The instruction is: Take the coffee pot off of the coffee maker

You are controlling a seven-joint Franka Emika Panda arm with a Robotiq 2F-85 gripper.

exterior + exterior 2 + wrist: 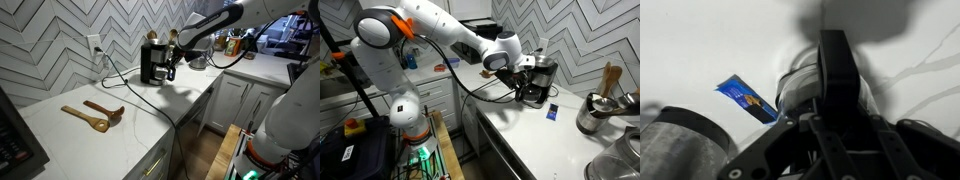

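"Wrist view first — where is the coffee pot?"

"Just left of centre, a rounded clear-glass shape. It is partly covered by the dark gripper, which rises from the bottom edge. In an exterior view the pot sits low in the black coffee maker, right of centre in the frame, under the machine's upper part."

"And the pincer — wide or narrow?"

"Narrow. The wrist view shows the jaws only at the bottom, on either side of the pot's dark handle. Both exterior views are too small to show how the jaws stand. The gripper is close against the open side of the machine, at about the pot's height, on the end of the white arm, which reaches in from the upper left."

"What lies around it?"

"A blue packet lies on the white counter, left of the pot in the wrist view. A grey rounded thing fills the lower left corner there, too blurred to name. In an exterior view a black cord runs from a wall outlet toward the machine. Two wooden spoons lie well apart from the machine, toward the lower left. A steel container holding wooden utensils stands near the right edge of an exterior view. The wall behind is herringbone tile."
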